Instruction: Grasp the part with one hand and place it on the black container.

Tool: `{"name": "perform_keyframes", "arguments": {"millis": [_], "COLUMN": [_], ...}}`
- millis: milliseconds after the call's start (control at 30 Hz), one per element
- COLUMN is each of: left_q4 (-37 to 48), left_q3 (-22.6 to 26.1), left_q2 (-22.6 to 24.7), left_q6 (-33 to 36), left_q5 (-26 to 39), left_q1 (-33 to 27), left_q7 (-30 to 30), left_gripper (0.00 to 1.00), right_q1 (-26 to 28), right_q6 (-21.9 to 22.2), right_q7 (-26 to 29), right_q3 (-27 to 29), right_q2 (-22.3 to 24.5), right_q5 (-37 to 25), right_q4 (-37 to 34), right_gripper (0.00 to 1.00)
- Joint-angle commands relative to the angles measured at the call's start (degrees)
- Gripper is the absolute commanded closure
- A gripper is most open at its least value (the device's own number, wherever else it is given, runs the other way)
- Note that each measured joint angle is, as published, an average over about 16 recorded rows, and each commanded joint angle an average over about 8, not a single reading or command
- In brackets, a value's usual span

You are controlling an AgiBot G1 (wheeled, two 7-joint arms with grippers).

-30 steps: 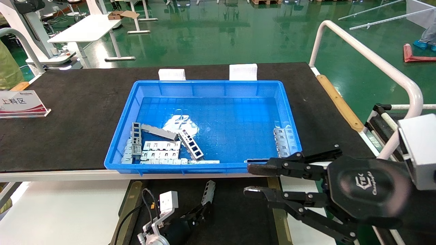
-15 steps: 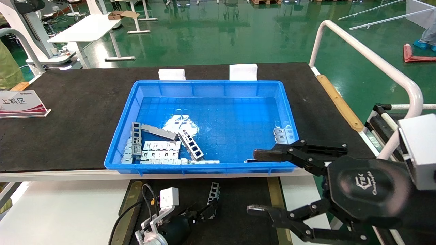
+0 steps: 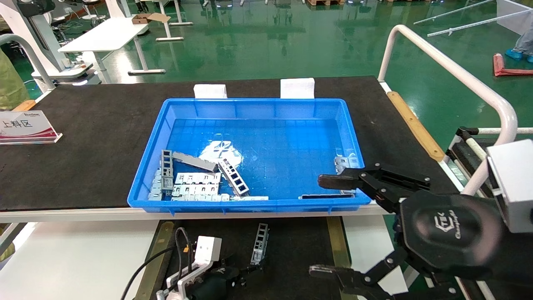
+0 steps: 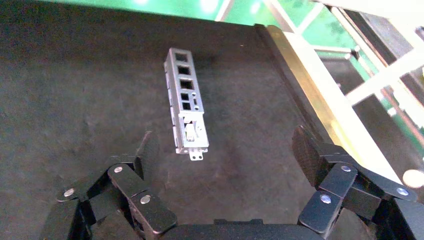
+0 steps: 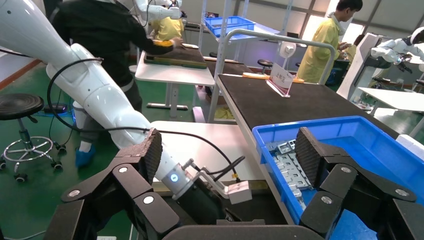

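The part [image 3: 260, 243], a slim silver ladder-like strip, lies flat on the black container [image 3: 297, 250], free of any grip. My left gripper [image 3: 239, 275] sits just behind its near end, low at the front edge. In the left wrist view the part [image 4: 185, 102] rests on the black container [image 4: 75, 80] just ahead of my left gripper [image 4: 227, 152], which is open with nothing between its fingers. My right gripper [image 3: 329, 227] hovers wide open over the container's right side, by the blue bin's front corner, and is empty [image 5: 228, 152].
A blue bin [image 3: 258, 104] on the black table behind holds several metal pieces [image 3: 195, 179]. Brass strips [image 3: 335, 237] edge the container. A white rail [image 3: 449, 71] runs along the right. A sign [image 3: 25, 127] stands at the far left.
My left gripper opened and let go of the part, which now lies flat on the black container; the gripper drew back toward me. The right gripper's fingers spread much wider.
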Motion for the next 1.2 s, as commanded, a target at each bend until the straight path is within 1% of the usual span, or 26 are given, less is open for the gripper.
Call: {"name": "perform_keyframes", "arguments": {"millis": [33, 233, 400, 500, 633, 800, 1000, 1200], "left_q4": [-1.2, -5.3, -6.4, -6.6, -6.7, -6.6, -6.6, -6.6], "left_q3": [0.2, -1.0, -4.4, -7.6, -12.6, -17.7, -21.2, -23.6], "left_q2": [-1.2, -5.8, -9.7, -12.1, -15.3, -19.1, -22.9, -25.0], "left_q6": [0.3, 5.5, 13.9, 20.0, 28.0, 36.1, 42.6, 46.8], "left_q5": [1.0, 3.1, 2.8, 1.1, -2.9, -7.3, -10.5, -13.2], "left_q1": [0.1, 0.5, 1.0, 1.6, 2.8, 4.8, 6.1, 5.6], "left_q7": [0.9, 3.0, 5.5, 7.9, 12.0, 17.9, 23.0, 24.7], "left_gripper": [0.00, 0.00, 0.00, 0.00, 0.00, 0.00, 0.00, 0.00], "right_q1": [0.0, 0.0, 0.0, 0.0, 0.0, 0.0, 0.0, 0.0], "right_q6": [0.0, 0.0, 0.0, 0.0, 0.0, 0.0, 0.0, 0.0], "right_q7": [0.0, 0.0, 0.0, 0.0, 0.0, 0.0, 0.0, 0.0], "right_q3": [0.0, 0.0, 0.0, 0.0, 0.0, 0.0, 0.0, 0.0], "right_q2": [0.0, 0.0, 0.0, 0.0, 0.0, 0.0, 0.0, 0.0], "right_q5": [0.0, 0.0, 0.0, 0.0, 0.0, 0.0, 0.0, 0.0], "right_q4": [0.0, 0.0, 0.0, 0.0, 0.0, 0.0, 0.0, 0.0], "right_gripper": [0.00, 0.00, 0.00, 0.00, 0.00, 0.00, 0.00, 0.00]}}
